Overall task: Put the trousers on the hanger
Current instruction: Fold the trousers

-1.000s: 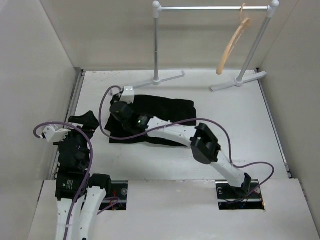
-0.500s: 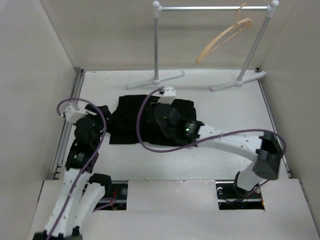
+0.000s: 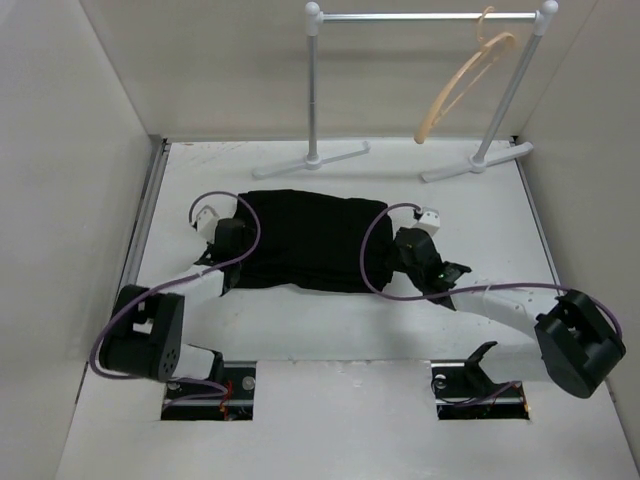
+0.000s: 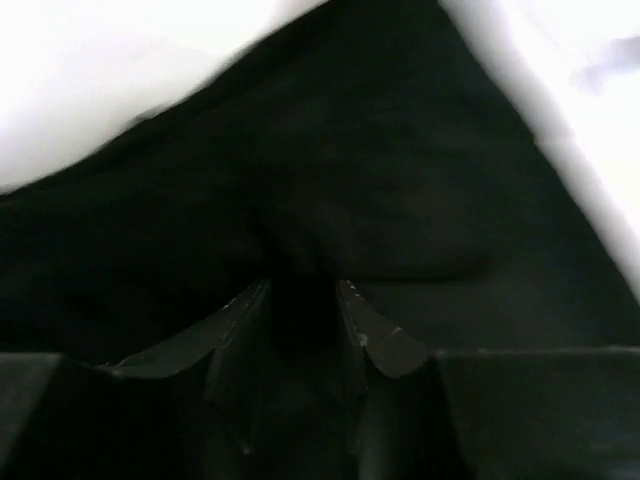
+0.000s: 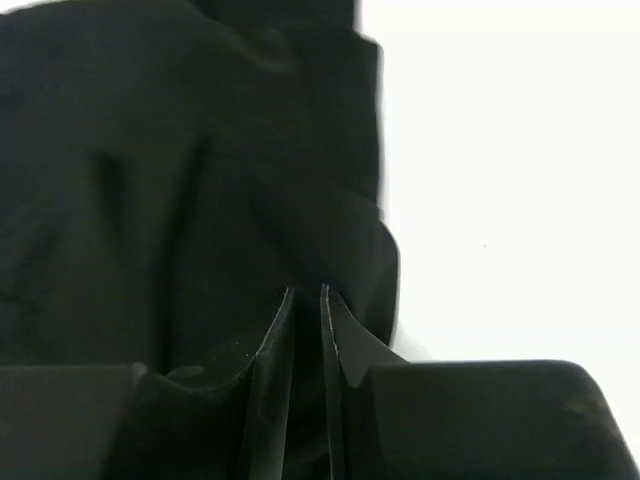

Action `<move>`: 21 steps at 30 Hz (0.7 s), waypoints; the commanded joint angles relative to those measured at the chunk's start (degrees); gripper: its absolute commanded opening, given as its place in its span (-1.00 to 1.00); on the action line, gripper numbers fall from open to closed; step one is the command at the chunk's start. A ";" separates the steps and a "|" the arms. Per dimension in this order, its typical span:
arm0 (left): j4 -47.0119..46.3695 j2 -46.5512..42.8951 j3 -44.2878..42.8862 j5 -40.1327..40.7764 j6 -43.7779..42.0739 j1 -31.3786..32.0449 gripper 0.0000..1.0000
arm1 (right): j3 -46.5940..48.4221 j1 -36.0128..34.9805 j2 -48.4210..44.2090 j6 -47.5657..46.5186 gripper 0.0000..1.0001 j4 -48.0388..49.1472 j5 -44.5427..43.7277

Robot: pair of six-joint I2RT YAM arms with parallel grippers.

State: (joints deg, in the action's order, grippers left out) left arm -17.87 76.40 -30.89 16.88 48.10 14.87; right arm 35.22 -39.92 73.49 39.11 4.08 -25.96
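The black trousers (image 3: 305,240) lie folded in a wide band across the middle of the table. My left gripper (image 3: 236,250) is at their left end; in the left wrist view its jaws (image 4: 302,295) stand narrow with a bunch of black cloth (image 4: 330,180) between them. My right gripper (image 3: 398,255) is at the right end, and its jaws (image 5: 306,292) are nearly together on a fold of the trousers (image 5: 180,180). The tan wooden hanger (image 3: 462,85) hangs tilted by its hook from the rail at the back right, far from both grippers.
The white garment rail (image 3: 420,16) stands at the back on two feet (image 3: 322,158) (image 3: 478,163). Walls close in the table on the left, right and back. Purple cables loop over both arms beside the trousers.
My left gripper came in from the left edge to the trousers' left end and closed. My right gripper crossed from their left side to the right end. The trousers are no wider; the hanger swings.
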 commanded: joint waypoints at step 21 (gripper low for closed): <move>9.61 -13.52 -12.92 3.25 -11.42 14.93 0.33 | -12.10 3.49 -19.53 8.07 0.38 0.75 8.55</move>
State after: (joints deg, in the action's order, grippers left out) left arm -11.05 54.94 -35.33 18.46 44.56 23.81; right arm 24.91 -35.79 54.41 45.32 4.95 -18.31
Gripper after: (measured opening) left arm 0.678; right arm 0.687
